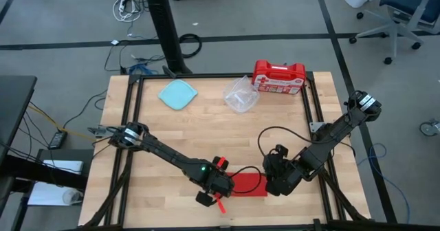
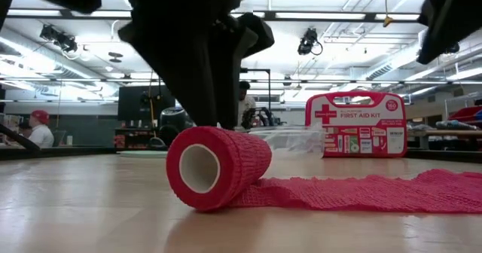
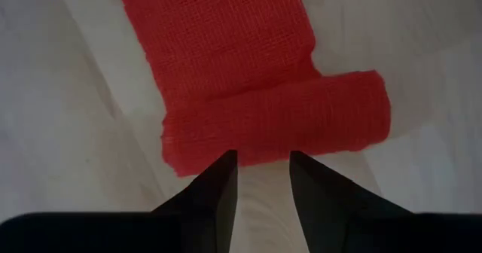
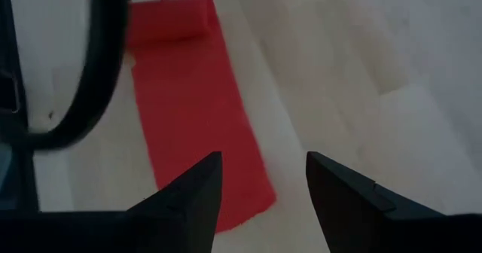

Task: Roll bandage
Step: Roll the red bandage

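- The bandage (image 2: 226, 166) lay near the table's (image 1: 206, 131) front edge, one end wound into a roll, a flat tail left unrolled.
- The left gripper (image 3: 261, 174), fingers apart, empty, was behind the roll.
- The right gripper (image 4: 263, 179), open, empty, hovered over the tail's free end.

Left pincer (image 3: 260, 179), right pincer (image 4: 263, 179) agape

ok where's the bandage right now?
High view: the bandage lies at the table's near edge, right of centre, between the left hand and the right hand, partly rolled.
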Motion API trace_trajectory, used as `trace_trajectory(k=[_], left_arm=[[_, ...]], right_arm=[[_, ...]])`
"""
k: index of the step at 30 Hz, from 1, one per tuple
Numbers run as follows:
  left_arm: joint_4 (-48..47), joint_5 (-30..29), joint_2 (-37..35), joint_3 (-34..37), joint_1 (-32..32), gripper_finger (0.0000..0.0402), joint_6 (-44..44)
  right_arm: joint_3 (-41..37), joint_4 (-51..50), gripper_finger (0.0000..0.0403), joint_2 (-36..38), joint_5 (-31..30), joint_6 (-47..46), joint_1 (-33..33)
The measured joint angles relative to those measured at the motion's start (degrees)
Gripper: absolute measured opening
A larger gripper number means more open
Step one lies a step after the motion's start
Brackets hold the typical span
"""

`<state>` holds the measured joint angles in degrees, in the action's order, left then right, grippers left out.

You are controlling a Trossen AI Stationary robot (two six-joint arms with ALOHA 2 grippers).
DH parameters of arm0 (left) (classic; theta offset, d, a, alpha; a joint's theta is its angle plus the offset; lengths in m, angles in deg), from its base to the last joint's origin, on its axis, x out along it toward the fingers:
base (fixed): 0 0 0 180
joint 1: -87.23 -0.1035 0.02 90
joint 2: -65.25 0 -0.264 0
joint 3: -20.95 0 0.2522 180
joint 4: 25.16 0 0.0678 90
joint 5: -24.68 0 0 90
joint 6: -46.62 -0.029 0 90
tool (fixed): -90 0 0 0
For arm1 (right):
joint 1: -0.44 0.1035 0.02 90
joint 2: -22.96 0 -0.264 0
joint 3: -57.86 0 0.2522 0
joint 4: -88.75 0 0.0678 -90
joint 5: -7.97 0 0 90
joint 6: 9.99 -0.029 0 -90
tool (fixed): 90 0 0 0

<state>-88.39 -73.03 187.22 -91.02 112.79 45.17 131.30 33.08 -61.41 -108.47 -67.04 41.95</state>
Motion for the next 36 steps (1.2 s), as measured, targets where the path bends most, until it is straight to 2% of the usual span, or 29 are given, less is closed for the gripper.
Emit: trace_trajectory(k=[6, 12, 20, 24, 29, 36], left_arm=[[7.90, 0.87, -0.31, 3.80, -0.04, 0.0127, 0.23], [13.91, 0.79, -0.28, 4.69, -0.07, 0.0127, 0.62], [21.08, 1.31, 1.34, 4.78, -0.04, 0.0127, 1.75], [25.44, 1.77, 3.67, 4.52, -0.15, 0.0127, 1.76], [30.27, -0.66, 4.21, 4.74, -0.43, 0.0127, 0.65], [22.04, -3.40, 4.28, -0.83, -1.25, 0.0127, -1.46]], right_arm=[[-1.83, -1.61, 0.0191, 0.00, 0.90, -5.50, 2.71], [-5.03, 0.58, 0.0191, 0.00, 3.28, -10.64, 4.02], [-8.60, 8.12, 0.0191, 0.00, 2.88, -10.85, 4.24], [-8.72, 8.28, 0.0191, 0.00, 2.68, -10.47, 4.24], [-8.72, 8.29, 0.0191, 0.00, 2.11, -9.52, 4.21], [-8.72, 8.86, 0.0191, 0.00, 0.99, -9.64, 4.20]])
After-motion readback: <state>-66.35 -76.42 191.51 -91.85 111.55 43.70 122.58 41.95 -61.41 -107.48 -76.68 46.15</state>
